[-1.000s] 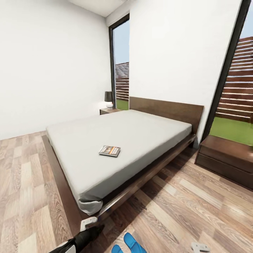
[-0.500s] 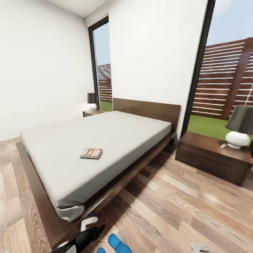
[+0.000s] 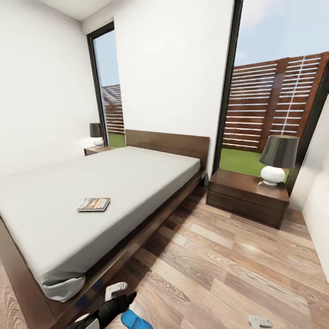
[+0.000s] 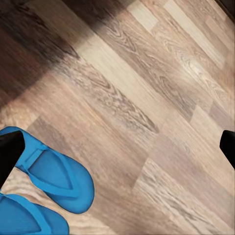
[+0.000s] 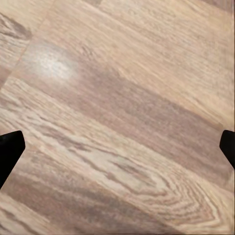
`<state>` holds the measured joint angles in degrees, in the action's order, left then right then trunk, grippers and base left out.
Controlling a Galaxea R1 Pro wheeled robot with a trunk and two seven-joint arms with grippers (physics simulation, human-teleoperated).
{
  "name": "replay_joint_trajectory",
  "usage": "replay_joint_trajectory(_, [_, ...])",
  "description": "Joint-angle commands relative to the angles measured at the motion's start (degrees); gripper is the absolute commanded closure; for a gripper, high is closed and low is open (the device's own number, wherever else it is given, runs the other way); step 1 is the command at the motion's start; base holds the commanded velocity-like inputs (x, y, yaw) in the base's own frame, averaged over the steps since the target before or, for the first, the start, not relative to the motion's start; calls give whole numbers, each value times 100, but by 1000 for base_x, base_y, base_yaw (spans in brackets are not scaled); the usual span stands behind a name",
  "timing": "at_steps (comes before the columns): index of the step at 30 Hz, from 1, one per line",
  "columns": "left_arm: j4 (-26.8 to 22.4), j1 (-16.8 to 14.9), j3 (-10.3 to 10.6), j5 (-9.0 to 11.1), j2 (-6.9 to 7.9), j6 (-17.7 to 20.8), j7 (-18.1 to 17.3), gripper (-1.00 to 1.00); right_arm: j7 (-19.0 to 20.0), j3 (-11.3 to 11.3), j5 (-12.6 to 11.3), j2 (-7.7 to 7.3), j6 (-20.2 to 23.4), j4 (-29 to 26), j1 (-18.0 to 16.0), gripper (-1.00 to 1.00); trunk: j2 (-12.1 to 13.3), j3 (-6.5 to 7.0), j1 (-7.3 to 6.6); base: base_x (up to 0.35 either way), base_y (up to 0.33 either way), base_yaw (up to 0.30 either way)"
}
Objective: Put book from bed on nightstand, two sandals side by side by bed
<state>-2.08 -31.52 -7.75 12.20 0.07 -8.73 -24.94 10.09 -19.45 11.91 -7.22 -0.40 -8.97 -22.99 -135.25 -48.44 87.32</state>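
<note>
We stand in a white-walled bedroom with a wood-plank floor [image 3: 237,274] and tall dark-framed glass doors looking out on a slatted fence. The bed [image 3: 137,176] runs along our left, its pale grey mattress bare except for the book [image 3: 94,204], which lies flat near the middle of the near half, well in from the edge. A nightstand [image 3: 246,197] sits just beside the head of the bed on the near side, carrying a lamp [image 3: 276,160] toward its right end; a second nightstand [image 3: 97,149] with its own lamp stands at the far side.

Two blue sandals [image 4: 46,181] lie on the floor close together beneath our left gripper [image 4: 117,147], whose fingertips sit wide apart at the picture's edges with nothing between them. In the head view one sandal peeks out by the foot corner of the bed, next to the left arm. Our right gripper [image 5: 117,147] is likewise spread and empty over bare planks.

Nothing of the task looks done yet. We judge the main risks as these: the book lies far enough in that reaching it may press the arm or trunk against the bed frame; a thin paperback may slide rather than lift; and setting it on the near nightstand could knock the lamp if we aim too far right.
</note>
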Motion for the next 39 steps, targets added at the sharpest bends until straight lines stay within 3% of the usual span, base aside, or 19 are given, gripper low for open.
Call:
replay_joint_trajectory(1, [6,-3,-42,0,1,-5,-28,-100,27,-50,57,1,-4,1,-4,-100,-2,-1,-1,0,-2,-280])
replay_joint_trajectory(39, [7,-3,-42,1,2,-7,-28,-100,27,-47,56,1,-4,1,-4,-100,-2,161,-1,0,-21,-280])
